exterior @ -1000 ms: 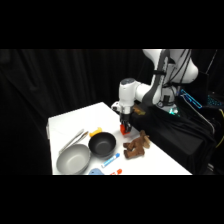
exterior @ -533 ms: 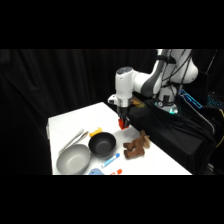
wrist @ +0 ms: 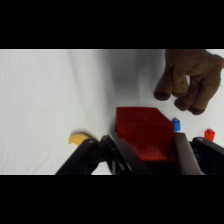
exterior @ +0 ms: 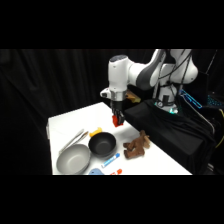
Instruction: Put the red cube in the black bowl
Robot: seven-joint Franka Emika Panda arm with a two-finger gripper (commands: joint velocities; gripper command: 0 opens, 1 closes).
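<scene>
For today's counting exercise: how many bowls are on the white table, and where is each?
2. The black bowl sits near the table's front middle, left of the brown plush toy. The grey bowl lies beside it, nearer the front left corner. None seem hidden.

The gripper (exterior: 118, 121), clamped on the red cube (wrist: 146, 132), hung clear above the table (exterior: 70, 124), with open air between it and the black bowl (exterior: 102, 144) below and to its left in the side view. The brown plush toy (exterior: 136, 146) lay just right of the bowl, the grey bowl (exterior: 73, 159) and metal tongs (exterior: 72, 139) to its left. Small pieces (exterior: 111, 161) lay along the table's front edge.
</scene>
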